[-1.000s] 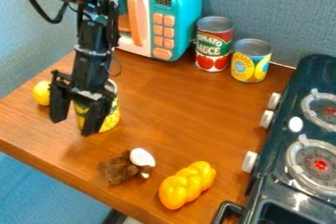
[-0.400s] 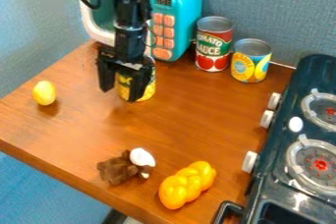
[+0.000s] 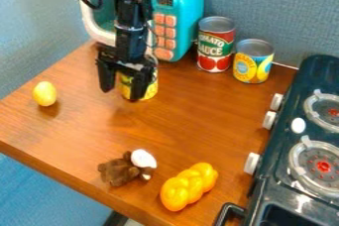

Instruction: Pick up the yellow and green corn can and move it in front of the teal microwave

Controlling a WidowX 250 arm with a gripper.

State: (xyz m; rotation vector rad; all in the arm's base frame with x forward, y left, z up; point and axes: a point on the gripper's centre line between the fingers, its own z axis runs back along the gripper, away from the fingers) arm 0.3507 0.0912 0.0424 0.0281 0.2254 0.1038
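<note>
So the gripper was down at the yellow-labelled can, a bit off the middle of the view toward 10 o'clock. Its fingers were spread apart, so I'd call it released, not clenched. Couldn't tell whether either one touched the can, since the near one hid part of it. The can looked upright on the wooden table, with the toy microwave at its 12 to 1 o'clock.

My read: this was the shifting-the-can step, probably near its end. The next move called for either a gentle nudge or a careful lift clear without tipping it.

Rest of the layout, going from that can: yellow egg-shaped thing at 9, tomato sauce can between 1 and 2, shorter can between 2 and 3, braided yellow piece between 5 and 6, brown lump with a white part at 6.

Compared with the first frame, gripper and can had both gone toward 1 o'clock, well away from the egg-shaped thing. Since the second frame, barely any change. The other stuff hadn't budged.
</note>
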